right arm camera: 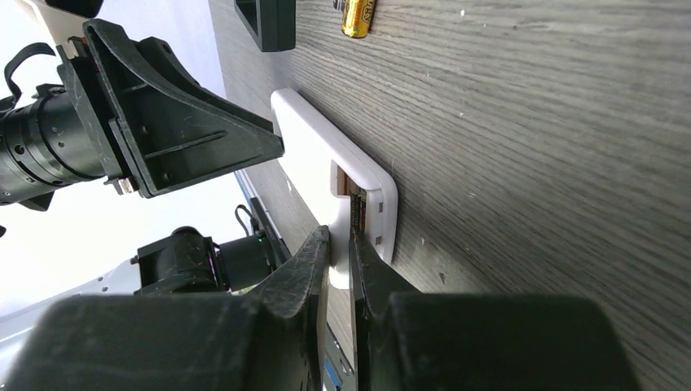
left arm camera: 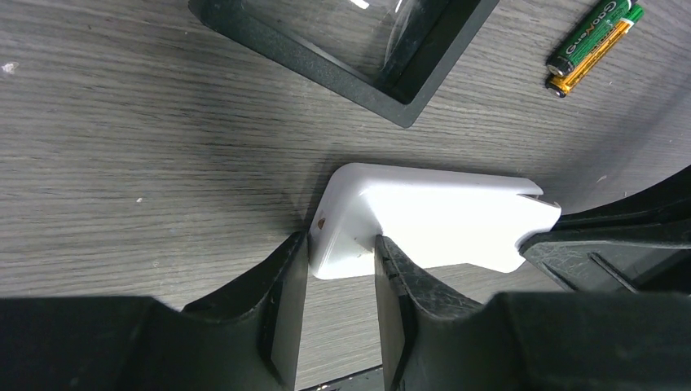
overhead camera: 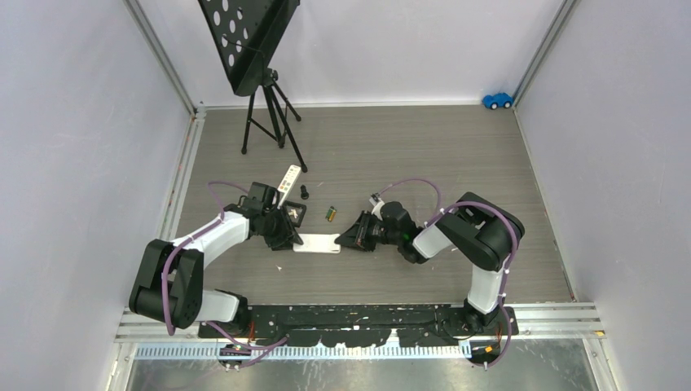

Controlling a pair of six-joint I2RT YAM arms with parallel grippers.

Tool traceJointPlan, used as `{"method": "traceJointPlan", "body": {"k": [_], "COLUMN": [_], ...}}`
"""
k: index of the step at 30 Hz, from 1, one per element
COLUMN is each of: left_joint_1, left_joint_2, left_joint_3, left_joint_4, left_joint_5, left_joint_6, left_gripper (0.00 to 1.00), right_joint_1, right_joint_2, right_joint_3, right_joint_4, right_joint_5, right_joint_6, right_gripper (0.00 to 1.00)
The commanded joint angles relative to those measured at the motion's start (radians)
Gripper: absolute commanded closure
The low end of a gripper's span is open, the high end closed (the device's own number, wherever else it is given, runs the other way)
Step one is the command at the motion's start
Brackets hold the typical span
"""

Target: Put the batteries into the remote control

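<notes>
Left gripper: jaws half-closed astride the left corner of the remote control; clamping cannot be told. Batteries lie loose nearby, beyond it. Right gripper pinches the compartment end narrowly; work the loosened cover off before fetching a cell.

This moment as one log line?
left tool: straddling remote end, grip unclear | right tool: shut on remote's other end | batteries: loose on table
</notes>
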Motion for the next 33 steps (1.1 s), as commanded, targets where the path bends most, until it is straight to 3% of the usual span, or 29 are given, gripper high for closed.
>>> {"method": "traceJointPlan", "body": {"k": [1,8,19,28,33], "left_joint_1": [-0.001,-0.001,-0.001,-0.001,-0.001], "left_joint_2": [0.004,0.003,0.001,-0.001,0.000], "left_joint_3": [-0.017,-0.014,-0.013,-0.013,-0.013], "left_joint_4": [0.003,-0.001,-0.004,-0.006,-0.004], "left_joint_5": [-0.020,-0.031,-0.033,-0.034,-0.034], "left_joint_6": [0.001,0.002,0.004,0.003,0.004], "left_gripper": [0.65,0.64,0.64,0.63,0.63], "right_joint_1": [0.011,0.010,0.010,0.009,0.011], "right_joint_2": [-0.010,-0.084,-0.117,-0.120,-0.105], "right_joint_3": [0.026,0.064,0.068,0.076,0.086], "right_joint_4": [-0.140,-0.318,-0.370,-0.396,-0.415], "right_joint_5": [0.054,0.082,0.084,0.083,0.088], "right_joint_6": [-0.044,-0.128,-0.143,-0.148,-0.155], "right_gripper": [0.84,0.74,0.60,0.61,0.78]}}
